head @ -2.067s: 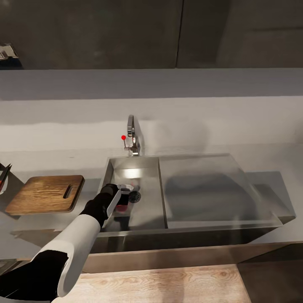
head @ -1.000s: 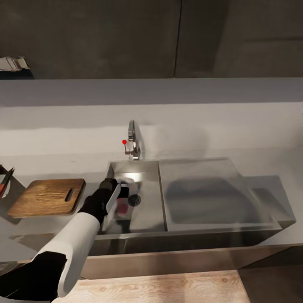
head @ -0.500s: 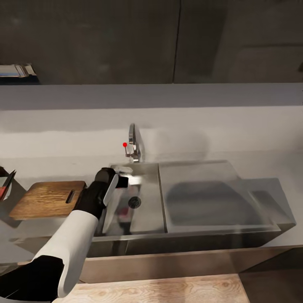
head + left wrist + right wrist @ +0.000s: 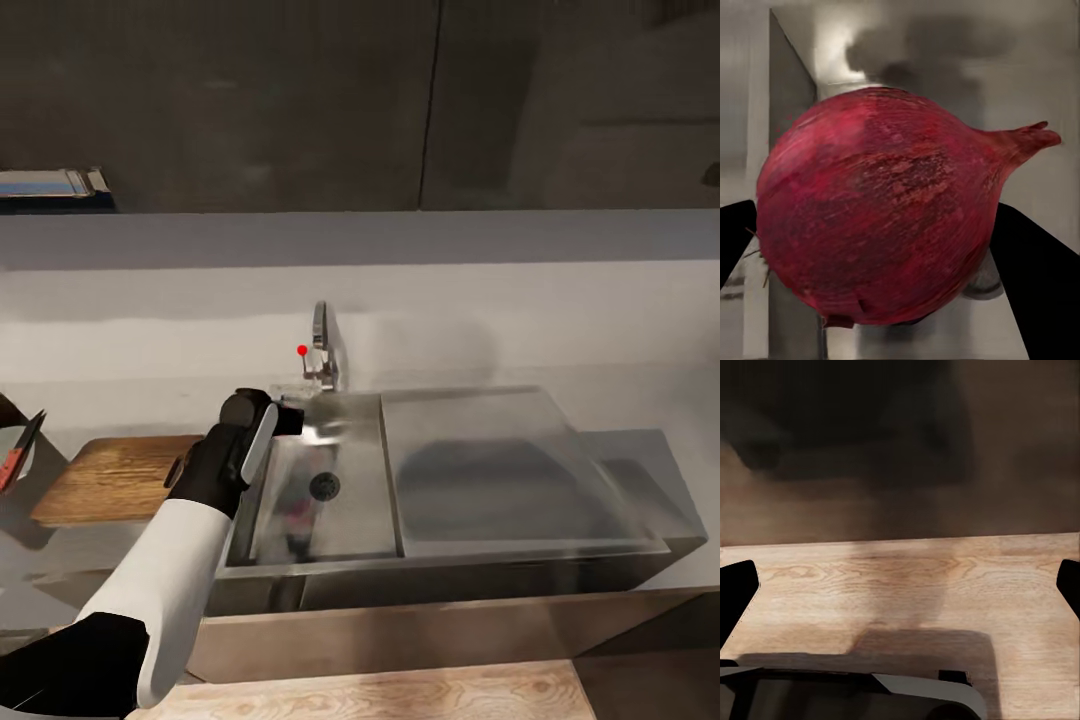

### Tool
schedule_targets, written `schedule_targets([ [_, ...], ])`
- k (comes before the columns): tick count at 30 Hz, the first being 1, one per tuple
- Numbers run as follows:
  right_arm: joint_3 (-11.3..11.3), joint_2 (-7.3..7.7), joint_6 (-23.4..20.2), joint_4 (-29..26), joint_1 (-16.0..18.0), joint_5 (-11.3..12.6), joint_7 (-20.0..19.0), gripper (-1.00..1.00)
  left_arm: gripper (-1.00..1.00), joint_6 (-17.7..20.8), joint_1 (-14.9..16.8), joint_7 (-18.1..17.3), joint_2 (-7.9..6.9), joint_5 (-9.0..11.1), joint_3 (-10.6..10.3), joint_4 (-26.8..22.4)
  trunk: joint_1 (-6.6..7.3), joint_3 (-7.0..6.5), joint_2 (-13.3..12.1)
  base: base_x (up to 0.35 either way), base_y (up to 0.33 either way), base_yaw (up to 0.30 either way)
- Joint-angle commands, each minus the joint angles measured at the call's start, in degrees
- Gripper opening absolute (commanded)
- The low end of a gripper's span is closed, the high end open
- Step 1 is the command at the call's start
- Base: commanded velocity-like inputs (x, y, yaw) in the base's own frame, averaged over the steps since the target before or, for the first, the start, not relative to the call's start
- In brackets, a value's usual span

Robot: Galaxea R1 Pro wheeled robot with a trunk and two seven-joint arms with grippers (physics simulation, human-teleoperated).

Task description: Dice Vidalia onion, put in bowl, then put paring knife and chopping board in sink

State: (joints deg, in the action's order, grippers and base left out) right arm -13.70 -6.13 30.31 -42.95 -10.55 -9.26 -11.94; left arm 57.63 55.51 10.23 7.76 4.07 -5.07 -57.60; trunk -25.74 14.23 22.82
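Red-skinned onion [image 4: 881, 210] (stem sideways) between black fingers [image 4: 1039, 277].

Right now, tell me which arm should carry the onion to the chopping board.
The left. Its gripper is shut on the onion, raised over the sink, and the chopping board lies just beside that arm. The right gripper hangs open over wooden floor.

clearance | our left gripper [image 4: 290, 424] above sink [image 4: 350, 500] rim, tap [image 4: 322, 352] just behind it | chopping board [image 4: 115, 476] just left, top bare | drainboard [image 4: 500, 470] bare | paring knife [image 4: 20, 452] at far left
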Motion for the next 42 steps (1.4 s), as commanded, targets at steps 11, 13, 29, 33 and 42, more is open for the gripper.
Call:
schedule_targets([
  [11,-0.45,-0.11,0.11,0.39,0.0,-0.58,-0.37,1.0,-1.0,0.29,0.04,0.49,-0.03,0.41,-0.12,-3.13,-0.04,-0.89,0.1,0.0,0.189,0.0],
  [13,-0.45,-0.11,0.11,0.4,0.0,-0.58,-0.37,1.0,-1.0,0.29,0.04,0.49,-0.03,0.41,-0.12,-3.35,-0.04,-1.07,0.1,0.0,0.016,0.0],
  [29,-0.45,-0.11,0.11,0.67,0.0,-0.58,-0.37,1.0,-1.0,0.29,0.04,0.49,-0.11,0.41,-0.12,-4.87,-0.04,-2.51,0.1,-0.242,0.012,0.0],
  [33,-0.45,-0.11,0.11,0.67,0.0,-0.58,-0.35,1.0,-1.0,0.29,0.04,0.49,-0.11,0.41,-0.12,-5.16,-0.04,-2.86,0.1,-0.24,0.19,0.0],
  [42,-0.45,-0.11,0.11,0.67,0.0,-0.58,-0.35,1.0,-1.0,0.29,0.04,0.49,-0.11,0.41,-0.12,-5.24,-0.04,-3.44,0.1,-0.031,0.289,0.0],
])
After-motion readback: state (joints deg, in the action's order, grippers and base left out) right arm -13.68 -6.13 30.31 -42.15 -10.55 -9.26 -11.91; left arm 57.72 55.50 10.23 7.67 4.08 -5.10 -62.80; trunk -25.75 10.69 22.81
